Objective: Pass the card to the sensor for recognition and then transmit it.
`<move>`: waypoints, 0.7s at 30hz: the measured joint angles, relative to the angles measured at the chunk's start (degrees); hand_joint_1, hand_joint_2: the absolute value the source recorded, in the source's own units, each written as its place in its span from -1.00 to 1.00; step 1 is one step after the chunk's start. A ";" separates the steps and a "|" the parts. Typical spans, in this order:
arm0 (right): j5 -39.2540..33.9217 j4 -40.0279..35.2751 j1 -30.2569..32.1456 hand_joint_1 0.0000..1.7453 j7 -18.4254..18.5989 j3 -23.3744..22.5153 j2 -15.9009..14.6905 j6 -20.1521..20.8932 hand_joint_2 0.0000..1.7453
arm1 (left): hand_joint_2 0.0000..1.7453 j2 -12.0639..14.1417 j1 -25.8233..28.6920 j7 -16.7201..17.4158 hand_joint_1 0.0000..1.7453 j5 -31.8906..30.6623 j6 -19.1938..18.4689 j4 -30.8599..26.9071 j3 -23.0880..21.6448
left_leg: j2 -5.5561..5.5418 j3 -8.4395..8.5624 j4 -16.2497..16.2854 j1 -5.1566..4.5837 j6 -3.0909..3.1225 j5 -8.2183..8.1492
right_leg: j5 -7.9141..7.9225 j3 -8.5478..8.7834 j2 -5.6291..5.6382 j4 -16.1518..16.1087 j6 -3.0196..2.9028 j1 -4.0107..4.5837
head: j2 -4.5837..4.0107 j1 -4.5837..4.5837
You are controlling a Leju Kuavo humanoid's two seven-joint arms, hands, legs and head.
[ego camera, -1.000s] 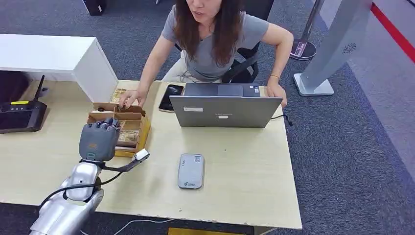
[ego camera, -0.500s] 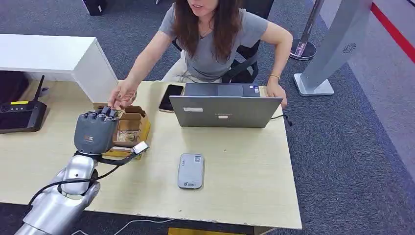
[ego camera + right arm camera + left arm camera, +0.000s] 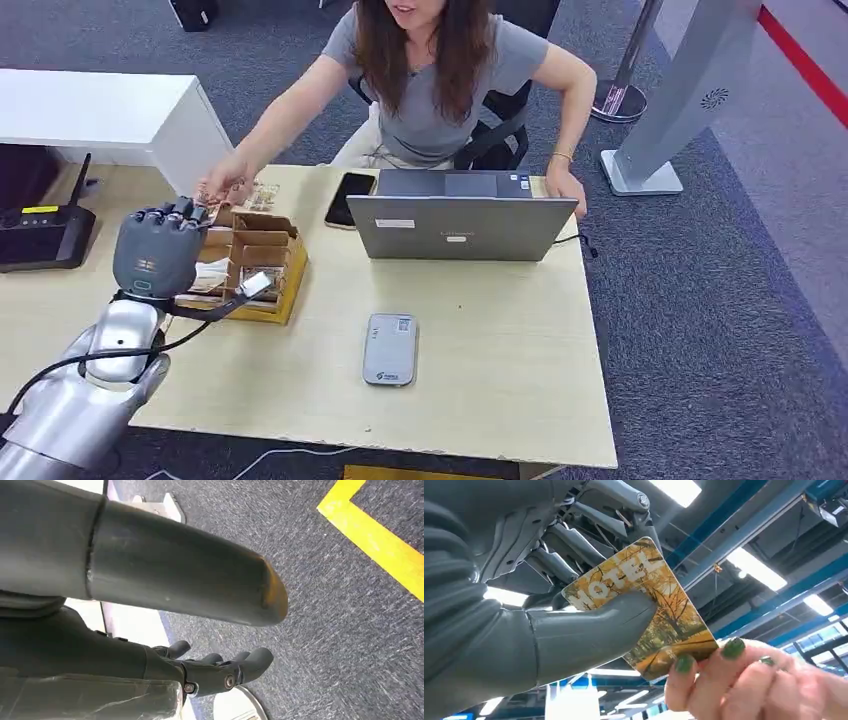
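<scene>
Two grips on card: my left hand pinches the hotel key card between thumb and fingers; the person's hand holds its far corner, mid-handover I judge.
Card place: raised at the table's 10 o'clock, above the cardboard box.
Card axis: long edge runs out of my palm toward the person.
Sensor: grey card reader lies near the table's middle, at about 4 o'clock of my left hand, well apart.
Right hand: hanging over carpet, fingers extended, nothing in them.
</scene>
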 joint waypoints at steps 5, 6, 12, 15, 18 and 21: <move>0.00 0.00 0.01 -1.00 0.00 0.00 0.04 -0.02 -1.00 | 1.00 0.57 -0.18 2.51 -1.00 0.00 0.50 0.13 0.18 | 0.01 0.00 0.00 -0.01 0.00 0.00 | 0.00 0.00 0.01 0.00 0.00 0.00 | 0.00 0.00; 0.00 0.00 0.01 -1.00 0.00 -0.02 0.04 -0.02 -1.00 | 1.00 0.77 -0.26 2.97 -1.00 0.00 0.52 0.13 0.09 | 0.00 0.00 0.00 -0.01 0.00 0.00 | 0.00 0.00 0.00 0.00 0.00 0.00 | 0.00 0.00; -0.02 0.00 0.01 -1.00 0.00 0.00 0.04 -0.13 -1.00 | 1.00 1.36 -0.58 4.37 -1.00 0.00 0.96 0.15 -0.61 | 0.00 0.00 0.00 0.00 0.00 0.00 | 0.00 0.00 0.00 0.00 0.00 0.00 | 0.00 0.00; -0.02 0.00 0.01 -1.00 0.00 -0.02 0.07 -0.18 -1.00 | 1.00 1.44 -0.61 4.50 -1.00 0.00 1.03 0.17 -1.00 | 0.00 0.00 0.00 0.00 0.00 0.00 | 0.00 0.00 0.00 0.00 0.00 0.00 | 0.00 0.00; -0.02 0.00 0.01 -1.00 0.00 0.00 0.07 -0.19 -1.00 | 1.00 1.44 -0.65 4.57 -1.00 0.00 1.07 0.20 -1.13 | 0.00 0.00 0.00 0.00 0.00 0.00 | 0.00 0.00 0.00 0.00 0.00 0.00 | 0.00 0.00; -0.13 0.00 0.01 -1.00 0.00 -0.02 0.07 -0.26 -1.00 | 1.00 1.44 -0.67 4.68 -1.00 0.00 1.51 0.20 -1.13 | 0.00 0.00 0.00 0.00 0.00 0.00 | 0.00 0.00 0.00 0.00 0.00 0.00 | 0.00 0.00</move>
